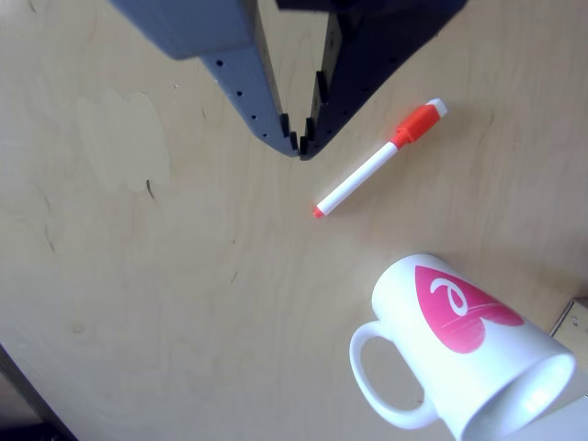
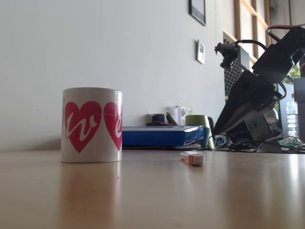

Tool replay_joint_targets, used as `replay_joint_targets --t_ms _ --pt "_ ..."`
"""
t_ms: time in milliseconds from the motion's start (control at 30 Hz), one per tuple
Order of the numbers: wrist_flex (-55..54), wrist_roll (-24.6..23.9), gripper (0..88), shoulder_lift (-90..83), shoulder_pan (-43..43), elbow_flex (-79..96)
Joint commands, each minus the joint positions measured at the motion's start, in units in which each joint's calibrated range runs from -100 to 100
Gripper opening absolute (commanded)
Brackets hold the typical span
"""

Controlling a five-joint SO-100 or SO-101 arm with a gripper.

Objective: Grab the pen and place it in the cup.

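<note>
White plastic makes up the barrel of the pen [image 1: 363,176], which lies flat on the wooden table [image 1: 138,276], just to the right of the claw [image 1: 299,140] in the other view and a little below its tips, not touching them. It looks light, stiff and smooth, likely to roll or slip; the bare barrel near the middle seems the best place to pinch, across its width. Its thick orange-red cap points away from the claw. The claw holds nothing, its fingers drawn almost together at the tips. Further off, beyond the pen, stands the mug [image 1: 459,354], upright, heavy-looking and breakable.
</note>
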Motion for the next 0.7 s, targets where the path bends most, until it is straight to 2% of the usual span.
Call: replay_joint_targets --t_ms 0,667 --pt "0.01 -0.09 1.0 -0.69 -0.29 -1.93" --pt "-0.68 -0.15 1.0 0.14 -0.21 -2.38"
